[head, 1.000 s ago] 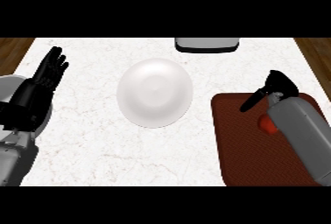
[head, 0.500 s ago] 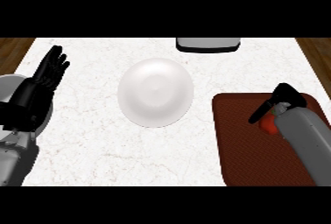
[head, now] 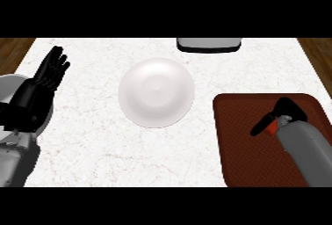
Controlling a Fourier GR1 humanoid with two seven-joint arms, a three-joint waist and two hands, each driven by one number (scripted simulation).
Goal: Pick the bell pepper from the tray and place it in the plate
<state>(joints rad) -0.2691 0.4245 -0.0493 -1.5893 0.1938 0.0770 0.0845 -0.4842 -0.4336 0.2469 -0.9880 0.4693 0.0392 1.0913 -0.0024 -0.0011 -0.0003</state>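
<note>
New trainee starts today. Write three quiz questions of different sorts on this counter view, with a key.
1. True or false: the bell pepper already lies in the white plate.
2. Which hand is over the brown tray? A) left hand B) right hand C) neither
3. Fill in: the left hand rests open, fingers up, near the view's ____ edge.

Key
1. False. The plate holds nothing; a bit of red shows under the right hand, on the tray.
2. B. The right hand is open over the pepper there.
3. Left. It rests far from the plate and tray.
</note>
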